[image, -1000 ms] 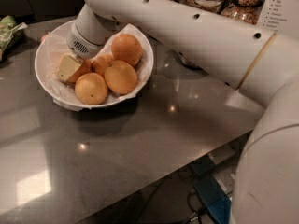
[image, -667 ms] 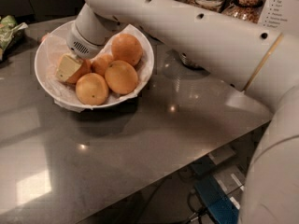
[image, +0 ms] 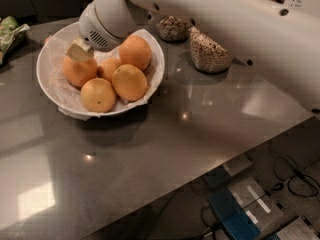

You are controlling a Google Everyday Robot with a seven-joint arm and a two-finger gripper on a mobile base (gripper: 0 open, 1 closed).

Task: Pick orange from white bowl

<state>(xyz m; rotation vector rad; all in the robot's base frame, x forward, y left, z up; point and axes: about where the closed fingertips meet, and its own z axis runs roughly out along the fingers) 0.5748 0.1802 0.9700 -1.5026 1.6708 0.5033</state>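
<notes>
While the grey tabletop [image: 210,134] takes up most of the view, the robot's white arm [image: 225,14] crosses the far side from the right and ends over the far left part of the white bowl [image: 49,81]. That bowl sits on the left of the tabletop, lined with crinkled wrap [image: 65,91], and holds five fruits. Two glass jars of grainy filling stand right of it: the larger jar [image: 207,54] nearer, the smaller jar [image: 172,29] behind, close to the bowl's far rim.

Of the fruits, the orange [image: 77,73] that the hand meets lies at the bowl's far left. A second orange [image: 135,51] sits at the far right, a third [image: 129,82] at the near right, and a fourth [image: 98,95] nearest the front rim. A smaller orange [image: 110,66] is wedged in the middle, touching its neighbours.

The hand [image: 79,50] shows as a pale wedge below the round wrist, resting on top of the far-left orange; whether it is spread or pressed together cannot be told. A green packet [image: 10,29] lies at the far left edge.
</notes>
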